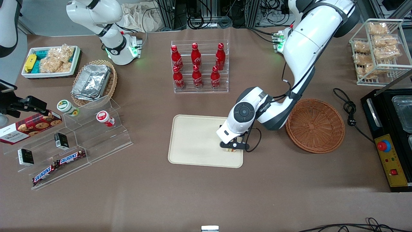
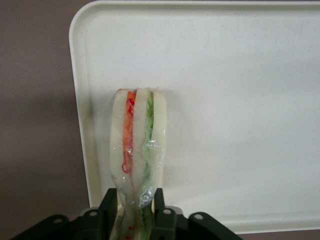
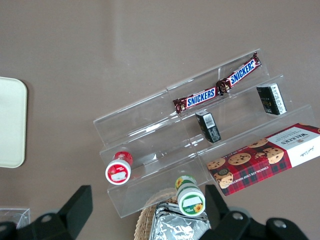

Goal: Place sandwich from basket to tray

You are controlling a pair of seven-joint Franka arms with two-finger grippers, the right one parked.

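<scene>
sandwich (image 2: 137, 145) stands on edge, pinched between the closed fingers (image 2: 159, 202) of the gripper (image 1: 234, 147), low over the tray (image 1: 193, 141) near its rim closest to the basket (image 1: 315, 125).

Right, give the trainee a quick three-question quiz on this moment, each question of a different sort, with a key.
1. True or false: the sandwich lies in the basket.
2. What is the tool shut on? A) a bottle B) the sandwich C) a chocolate bar
3. Fill in: the tool hangs over the end of the tray nearest the ____.

Key:
1. False. The basket holds nothing; the sandwich is pinched in the tool, above the tray.
2. B. The fingers squeeze the wrapped sandwich at its narrow end.
3. basket
</scene>
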